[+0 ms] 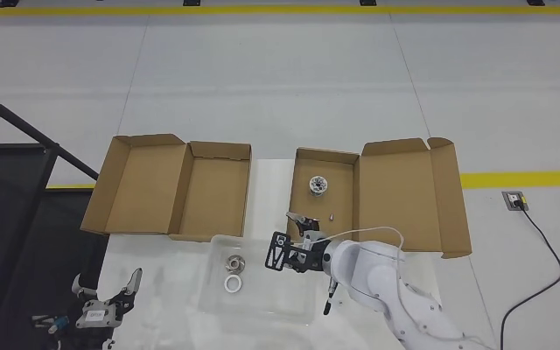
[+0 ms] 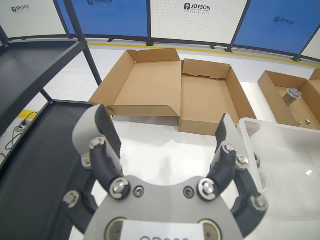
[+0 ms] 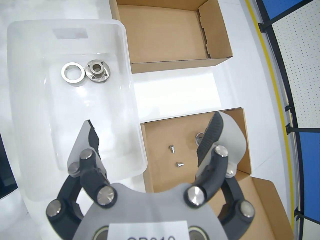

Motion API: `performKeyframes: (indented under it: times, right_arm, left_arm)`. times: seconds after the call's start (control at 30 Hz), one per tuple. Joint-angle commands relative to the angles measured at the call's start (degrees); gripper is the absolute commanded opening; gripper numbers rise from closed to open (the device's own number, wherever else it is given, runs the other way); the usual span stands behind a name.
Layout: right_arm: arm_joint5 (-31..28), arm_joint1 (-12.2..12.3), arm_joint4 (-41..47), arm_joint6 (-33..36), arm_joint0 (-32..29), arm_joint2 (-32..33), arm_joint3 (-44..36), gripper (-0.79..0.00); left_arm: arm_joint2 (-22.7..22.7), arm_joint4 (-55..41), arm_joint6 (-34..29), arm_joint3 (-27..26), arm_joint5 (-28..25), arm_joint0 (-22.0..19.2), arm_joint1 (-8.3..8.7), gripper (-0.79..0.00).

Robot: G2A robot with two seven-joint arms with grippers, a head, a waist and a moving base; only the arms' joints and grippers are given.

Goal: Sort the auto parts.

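In clear bin (image 1: pixel 289 306) at front-centre of counter (image 1: pixel 162 262): ring (image 3: pixel 73 73) flat, hole up. Just beside it, flanged hub (image 3: pixel 97 71), sitting on flange w/ bore axis upright. Touching or not, can't tell.

Behind bin, two open cardboard boxes w/ gap between. Left box (image 1: pixel 214 188) bare inside. In right box (image 1: pixel 343 197): toothed part (image 1: pixel 318 184), toothed end up, plus 2 small bolts (image 3: pixel 172 149) on their sides, long axes pointing diff. ways.

Bin wall between ring/hub and both boxes.

Right end effector (image 3: pixel 153 121) spread wide, gripping nothing, above edge where bin meets right box.

Left end effector (image 2: pixel 162 116) also spread wide, nothing in it, high over counter's left-front, next to black rack (image 2: pixel 37 151).
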Motion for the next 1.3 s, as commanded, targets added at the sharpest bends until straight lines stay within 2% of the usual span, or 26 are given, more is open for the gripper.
performKeyframes:
  times: [0.0,0.2,0.43,0.6,0.73,1.0,1.27]
  right_arm:
    - [0.00,0.00,0.00,0.00,0.00,0.00,0.00,0.000]
    - [0.00,0.00,0.00,0.00,0.00,0.00,0.00,0.000]
    - [2.72,-0.07,-0.76,-5.75,-0.58,1.42,-0.68,0.000]
    - [4.06,-0.01,-0.37,-6.51,-1.54,2.79,-2.39,0.000]
    - [5.05,0.25,0.38,-4.84,-3.18,4.76,-4.89,0.000]
    - [5.44,1.03,0.71,-2.73,-8.08,8.38,-9.27,0.000]
    - [5.60,1.15,0.57,-1.70,-8.85,8.92,-9.81,0.000]
  left_arm:
    - [0.00,0.00,0.00,0.00,0.00,0.00,0.00,0.000]
    - [0.13,-0.13,-0.29,0.09,-0.10,-0.12,-0.02,0.000]
    - [-0.51,4.63,-1.40,-1.81,-3.74,-1.85,0.22,0.000]
    - [-1.29,9.69,-5.30,-3.06,-11.40,-3.71,0.93,0.000]
    - [-0.67,16.78,-7.62,-3.68,-17.26,-7.05,1.64,0.000]
    - [4.93,28.20,-11.52,-3.01,-34.59,-15.70,3.15,0.000]
    - [5.43,28.02,-12.07,-2.52,-35.50,-16.42,3.21,0.000]
